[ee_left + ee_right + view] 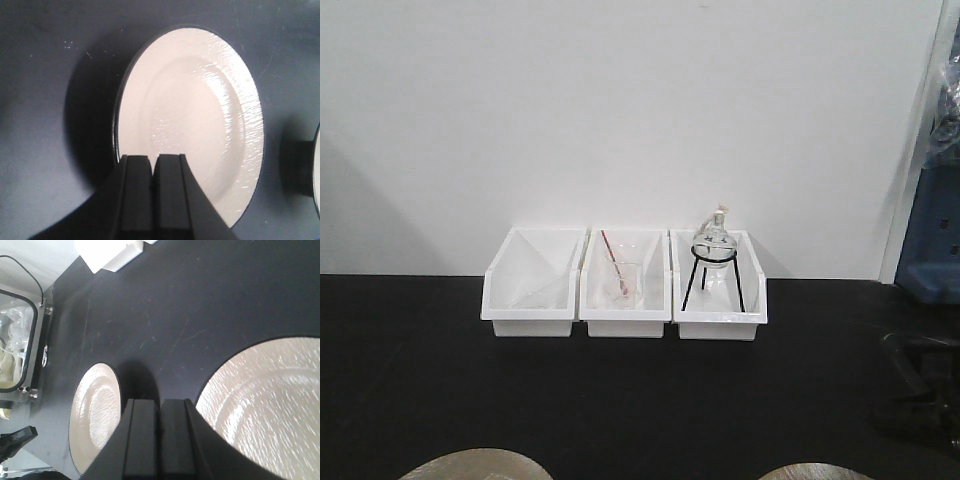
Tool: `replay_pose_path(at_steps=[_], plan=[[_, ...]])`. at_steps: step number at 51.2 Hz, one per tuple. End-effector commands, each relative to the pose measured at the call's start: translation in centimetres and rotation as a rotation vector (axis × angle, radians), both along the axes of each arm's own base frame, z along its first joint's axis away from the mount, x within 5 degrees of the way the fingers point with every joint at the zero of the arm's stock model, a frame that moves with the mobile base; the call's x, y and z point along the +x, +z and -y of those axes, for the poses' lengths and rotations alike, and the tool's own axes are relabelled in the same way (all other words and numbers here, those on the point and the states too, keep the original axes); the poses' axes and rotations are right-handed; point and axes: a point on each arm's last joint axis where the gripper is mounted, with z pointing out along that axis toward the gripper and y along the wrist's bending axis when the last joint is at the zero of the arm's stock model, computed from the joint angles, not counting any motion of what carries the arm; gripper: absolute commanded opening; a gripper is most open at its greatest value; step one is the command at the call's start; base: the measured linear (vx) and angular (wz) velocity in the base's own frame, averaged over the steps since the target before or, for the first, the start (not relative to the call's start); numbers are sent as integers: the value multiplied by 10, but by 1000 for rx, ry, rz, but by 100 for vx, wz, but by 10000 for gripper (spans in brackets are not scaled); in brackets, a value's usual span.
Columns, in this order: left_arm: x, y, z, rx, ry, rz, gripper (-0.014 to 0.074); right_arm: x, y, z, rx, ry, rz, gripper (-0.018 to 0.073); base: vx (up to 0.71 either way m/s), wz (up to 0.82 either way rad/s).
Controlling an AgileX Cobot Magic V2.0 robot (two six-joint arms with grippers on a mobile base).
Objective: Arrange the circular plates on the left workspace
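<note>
Two round beige plates with thin black rims lie flat on the black countertop (640, 400). In the front view only their far edges show at the bottom, one at the left (475, 466) and one at the right (815, 472). In the left wrist view one plate (192, 115) fills the middle, and my left gripper (152, 159) is shut and empty over its near rim. The other plate's edge (317, 170) shows at the far right. In the right wrist view my right gripper (160, 402) is shut and empty above the bare counter between a smaller-looking plate (95, 415) and a close one (270, 405).
Three white bins stand in a row at the back by the wall: one with a clear glass piece, one with a glass beaker and rod (623, 285), one with a round flask on a black tripod (718, 285). A dark object (920, 385) sits at the right. A metal-framed clear box (20, 340) lies beyond the counter edge.
</note>
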Motion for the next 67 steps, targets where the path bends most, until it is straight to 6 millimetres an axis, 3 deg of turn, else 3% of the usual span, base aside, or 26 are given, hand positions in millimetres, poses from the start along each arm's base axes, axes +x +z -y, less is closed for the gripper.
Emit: replay_pose_path(at_steps=[1,13,31,38,46,59,64,67], plan=[[2,13,3,-31,7,52,4,1,19,-1,46,-10,90,-4,0,0],[8,1,1,-45,-6,17,85,2,21,-1,68,-16,102,-4,0,0],[25,-24,-1,-114,-53,19,402,2,21,-2,56,-4,117,-4,0,0],[32,-40,-4,-146,-32,-17,463,2,21,-2,51,1,122,-4,0,0],[40,-57,-3,-218,-22,-48,464,2,22,-2,46,6,128,-4,0,0],[49,-78,23,-215,-156,-75,440,2,22,-2,47,10,127,-4,0,0],[51,-79,29,-212,-169,-79,344,2,22,-2,47,10,127,-4,0,0],[52,-78,32,-213,-178,-77,227,2,21,-2,44,12,129,-4,0,0]])
